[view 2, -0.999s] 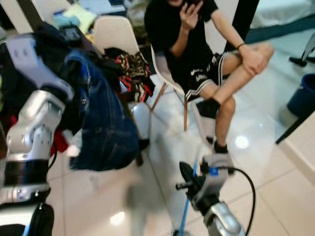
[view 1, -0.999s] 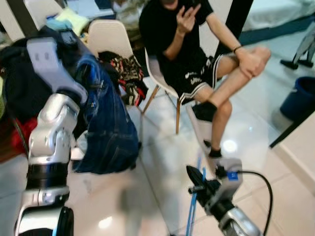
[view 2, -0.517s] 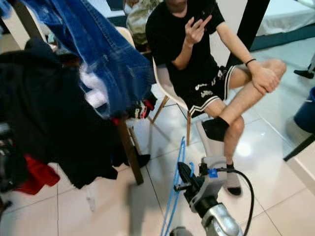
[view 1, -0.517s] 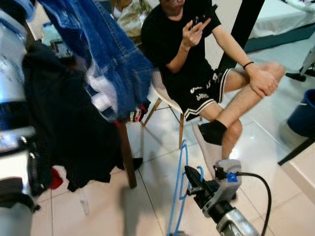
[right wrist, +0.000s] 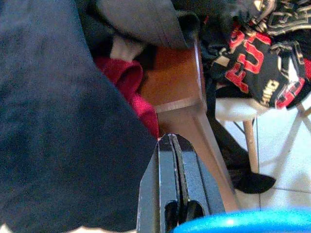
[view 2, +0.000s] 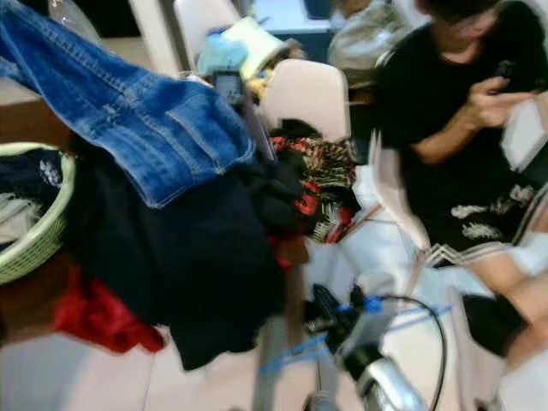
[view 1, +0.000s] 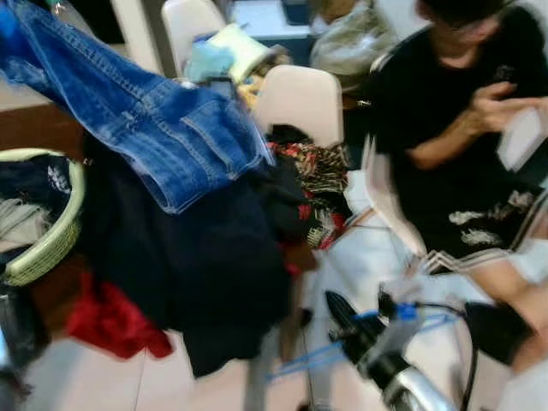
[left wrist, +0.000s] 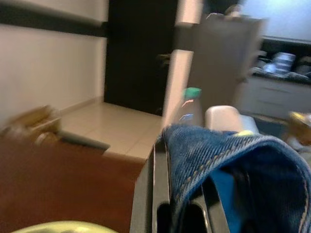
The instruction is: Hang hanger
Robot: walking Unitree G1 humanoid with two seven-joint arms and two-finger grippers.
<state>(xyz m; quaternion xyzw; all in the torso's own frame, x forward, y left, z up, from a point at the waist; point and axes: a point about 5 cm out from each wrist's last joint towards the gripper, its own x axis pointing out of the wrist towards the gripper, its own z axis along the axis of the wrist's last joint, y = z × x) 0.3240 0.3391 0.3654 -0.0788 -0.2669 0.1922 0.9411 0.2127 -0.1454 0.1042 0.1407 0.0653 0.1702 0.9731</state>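
A pair of blue jeans (view 1: 163,128) hangs from the upper left, draped above a pile of dark clothes. In the left wrist view the denim (left wrist: 233,165) folds over my left gripper (left wrist: 163,160), which is shut on it. Low in the middle, my right gripper (view 1: 342,312) is shut on a thin blue hanger (view 1: 312,360) that lies roughly level in front of the pile. The right wrist view has the fingers (right wrist: 163,189) pressed together, with the hanger's blue edge (right wrist: 243,224) at their base. The head views are blurred.
A black garment (view 1: 188,265) and a red one (view 1: 107,321) hang over a brown wooden table (right wrist: 170,82). A green basket (view 1: 51,244) sits at the left. White chairs (view 1: 300,98) hold patterned clothes. A person in black (view 1: 462,163) sits at the right.
The whole view has swung, so the camera moved. The jeans now spread across the upper left. The hanger in my right gripper has tipped from upright to nearly level.
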